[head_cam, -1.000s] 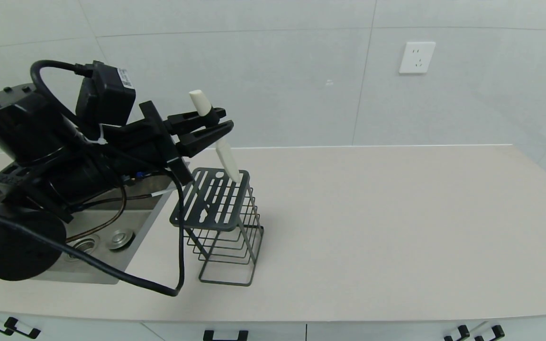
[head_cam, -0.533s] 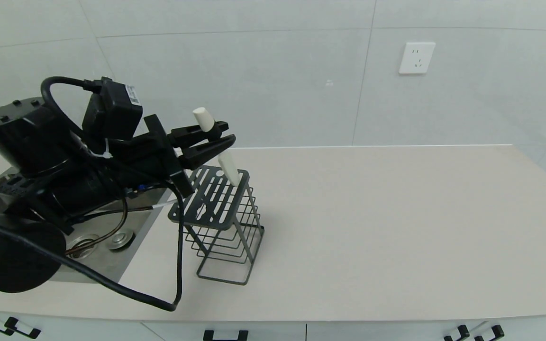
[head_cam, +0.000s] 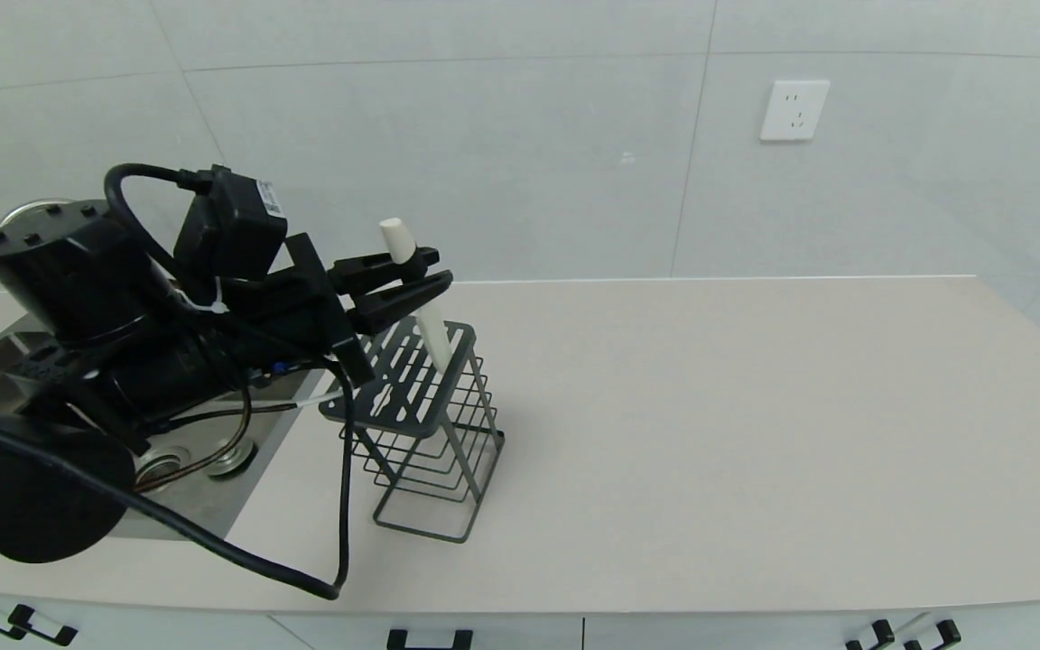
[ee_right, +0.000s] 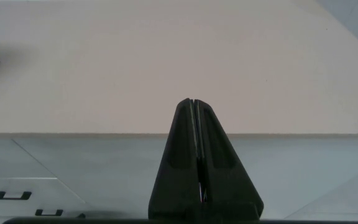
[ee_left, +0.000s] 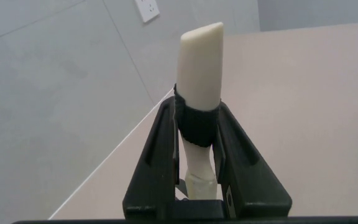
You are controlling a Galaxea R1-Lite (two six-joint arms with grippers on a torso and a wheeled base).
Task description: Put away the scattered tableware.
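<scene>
One white utensil (head_cam: 396, 238), near-upright, pinched mid-length in left gripper (head_cam: 422, 273); tip at slotted top of wire rack (head_cam: 412, 402). Advice: hold shaft plumb, lower straight through slot, release once seated. Right gripper (ee_right: 195, 112): closed, empty.

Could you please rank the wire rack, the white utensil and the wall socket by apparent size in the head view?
1. wire rack
2. white utensil and wall socket: unsure; the utensil is longer but thinner, and the socket sits farther away.
</scene>
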